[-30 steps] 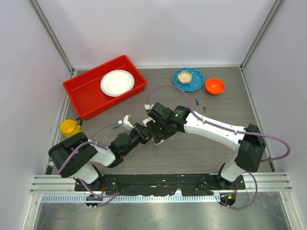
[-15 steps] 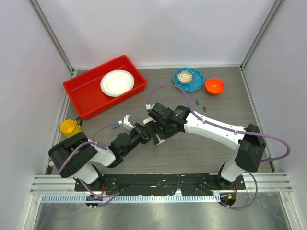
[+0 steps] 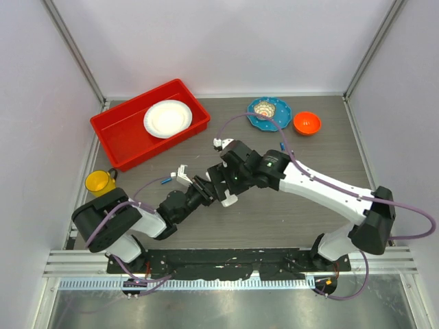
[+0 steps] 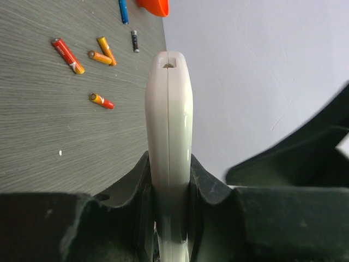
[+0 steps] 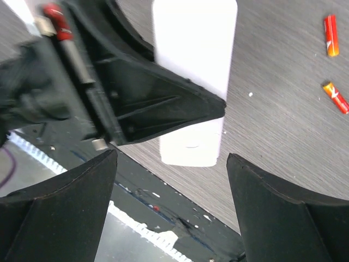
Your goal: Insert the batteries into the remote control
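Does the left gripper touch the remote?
Touching. The left wrist view shows it: the left gripper has both fingers pressed against the two sides of the remote, with no gap.

readable text: none is showing in any view.
batteries (image 4: 67, 55): wrapper print is appearing too small to read.
remote control (image 4: 169, 125): its shell is showing blank.

Dark grey wood-grain tabletop (image 3: 274, 219) beneath right gripper (image 5: 172, 157), spreading to all sides. Plain pale lavender-white walls (image 3: 226, 41) well beyond it, also flanking both sides. Silver aluminium frame posts (image 3: 75, 51) at back corners. Silver aluminium rail (image 3: 398, 260) and brushed steel ledge (image 3: 226, 308) on the near side of left gripper (image 4: 169, 164). Light even, diffuse.
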Motion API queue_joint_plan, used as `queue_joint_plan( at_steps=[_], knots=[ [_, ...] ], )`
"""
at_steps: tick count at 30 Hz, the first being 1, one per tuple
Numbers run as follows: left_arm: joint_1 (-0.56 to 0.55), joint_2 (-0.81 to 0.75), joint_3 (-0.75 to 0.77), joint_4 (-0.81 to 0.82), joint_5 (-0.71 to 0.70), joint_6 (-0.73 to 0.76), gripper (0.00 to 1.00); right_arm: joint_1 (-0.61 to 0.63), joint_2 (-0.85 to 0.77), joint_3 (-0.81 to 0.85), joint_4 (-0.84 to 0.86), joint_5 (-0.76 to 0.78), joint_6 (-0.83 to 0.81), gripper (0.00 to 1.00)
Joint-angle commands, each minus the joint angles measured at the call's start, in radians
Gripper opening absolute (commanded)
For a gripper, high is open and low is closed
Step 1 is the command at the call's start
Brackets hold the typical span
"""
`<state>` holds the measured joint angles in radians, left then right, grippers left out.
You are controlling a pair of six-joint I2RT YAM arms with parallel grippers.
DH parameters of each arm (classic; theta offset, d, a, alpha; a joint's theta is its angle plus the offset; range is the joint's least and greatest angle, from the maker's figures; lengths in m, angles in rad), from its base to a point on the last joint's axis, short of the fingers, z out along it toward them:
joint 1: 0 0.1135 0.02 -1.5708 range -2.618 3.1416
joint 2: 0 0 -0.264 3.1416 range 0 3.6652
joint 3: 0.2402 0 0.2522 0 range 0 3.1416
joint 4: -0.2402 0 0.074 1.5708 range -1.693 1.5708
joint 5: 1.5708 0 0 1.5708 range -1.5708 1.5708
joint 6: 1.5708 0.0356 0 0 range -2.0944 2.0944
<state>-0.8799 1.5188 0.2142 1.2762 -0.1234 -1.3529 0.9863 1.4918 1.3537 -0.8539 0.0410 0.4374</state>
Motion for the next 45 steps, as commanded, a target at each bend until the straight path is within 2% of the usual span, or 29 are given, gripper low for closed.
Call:
queue_joint_plan(
  at_steps=[1, 3, 7, 9, 10, 12, 16, 17, 22, 33, 45],
  knots=[
    [-0.005, 0.030, 0.042, 0.270, -0.018, 0.008, 0.00, -0.003, -0.135, 0.018, 0.110, 0.026, 0.035, 0.87],
    [0.001, 0.026, 0.044, 0.270, -0.010, 0.005, 0.00, -0.003, -0.186, -0.055, 0.159, 0.101, 0.049, 0.87],
    [0.033, 0.001, 0.044, 0.270, 0.054, -0.028, 0.00, -0.018, -0.374, -0.252, 0.361, 0.229, 0.144, 0.87],
    [0.064, -0.017, 0.040, 0.269, 0.102, -0.043, 0.00, -0.040, -0.450, -0.386, 0.452, 0.237, 0.188, 0.93],
    [0.074, -0.026, 0.040, 0.270, 0.163, -0.060, 0.00, -0.060, -0.493, -0.428, 0.552, 0.196, 0.202, 0.94],
    [0.108, -0.048, 0.045, 0.270, 0.211, -0.072, 0.00, -0.145, -0.571, -0.523, 0.633, 0.085, 0.247, 0.96],
    [0.183, -0.054, 0.077, 0.270, 0.387, -0.133, 0.00, -0.273, -0.630, -0.643, 0.813, -0.232, 0.328, 0.97],
    [0.199, -0.049, 0.088, 0.270, 0.465, -0.167, 0.00, -0.291, -0.640, -0.665, 0.841, -0.265, 0.339, 0.97],
    [0.246, -0.029, 0.140, 0.270, 0.594, -0.193, 0.00, -0.339, -0.665, -0.783, 1.070, -0.434, 0.426, 0.97],
    [0.248, 0.041, 0.232, 0.270, 0.708, -0.232, 0.00, -0.342, -0.596, -0.797, 1.070, -0.553, 0.366, 0.93],
    [0.248, 0.057, 0.254, 0.270, 0.712, -0.238, 0.00, -0.342, -0.512, -0.771, 1.036, -0.586, 0.331, 0.82]
  ],
)
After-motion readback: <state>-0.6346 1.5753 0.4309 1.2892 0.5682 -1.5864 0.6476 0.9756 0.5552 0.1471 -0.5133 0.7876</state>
